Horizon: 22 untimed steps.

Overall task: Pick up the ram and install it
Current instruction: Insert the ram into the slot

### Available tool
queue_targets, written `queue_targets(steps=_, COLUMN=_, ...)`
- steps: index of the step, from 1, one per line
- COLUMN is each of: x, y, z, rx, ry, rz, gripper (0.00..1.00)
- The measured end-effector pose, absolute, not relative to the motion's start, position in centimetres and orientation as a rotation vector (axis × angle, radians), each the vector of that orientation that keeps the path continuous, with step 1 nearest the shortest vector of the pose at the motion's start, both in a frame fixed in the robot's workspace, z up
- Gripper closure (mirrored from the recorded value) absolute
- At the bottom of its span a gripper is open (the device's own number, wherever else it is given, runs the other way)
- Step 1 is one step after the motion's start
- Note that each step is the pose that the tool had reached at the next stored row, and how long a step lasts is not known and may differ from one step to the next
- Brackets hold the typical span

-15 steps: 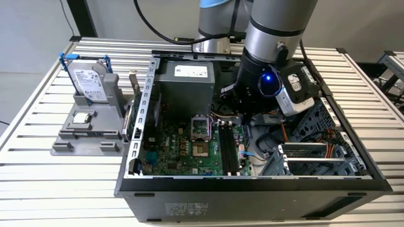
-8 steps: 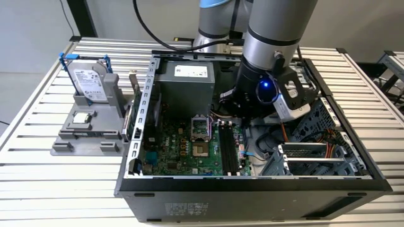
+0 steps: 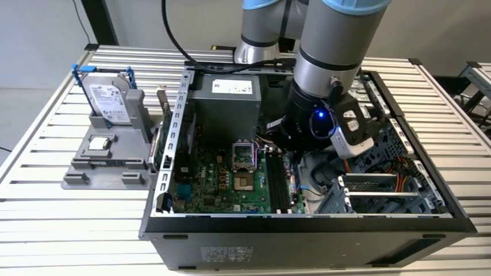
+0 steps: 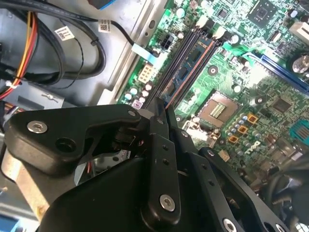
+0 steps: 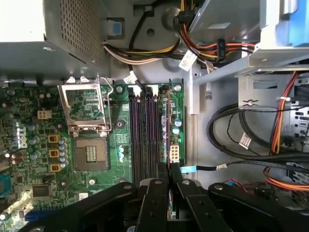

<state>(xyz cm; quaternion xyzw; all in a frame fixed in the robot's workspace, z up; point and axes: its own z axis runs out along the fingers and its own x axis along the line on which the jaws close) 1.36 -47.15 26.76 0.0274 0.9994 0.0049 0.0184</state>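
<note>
The ram (image 5: pixel 167 126) is a thin blue-green stick held on edge above the motherboard, by the black memory slots (image 5: pixel 145 130). In the second wrist view the ram (image 4: pixel 190 60) runs in line with the slots, away from the fingers. My gripper (image 5: pixel 169 168) is shut on the middle of the ram, its black fingers (image 5: pixel 155 193) close together on either side of the stick. The same grip shows at the gripper (image 4: pixel 163 111) in the second wrist view. In the exterior view the arm's wrist (image 3: pixel 322 123) reaches down into the open computer case over the slots.
An open processor socket (image 5: pixel 87 116) lies beside the slots. Cable bundles (image 5: pixel 241 140) and a metal drive cage (image 3: pixel 383 192) crowd the other side. The power supply (image 3: pixel 226 106) stands at the case's back. Outside, on the exterior view's left, a grey holder (image 3: pixel 103 167) carries a hard drive (image 3: pixel 107 100) and a processor chip (image 3: pixel 98 144).
</note>
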Motion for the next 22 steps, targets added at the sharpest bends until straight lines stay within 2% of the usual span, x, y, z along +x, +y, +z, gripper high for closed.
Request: queue_targets(steps=22, x=1.4, y=-47.3, z=23.9, rx=0.067, ry=3.141, rz=0.014, gripper=1.0)
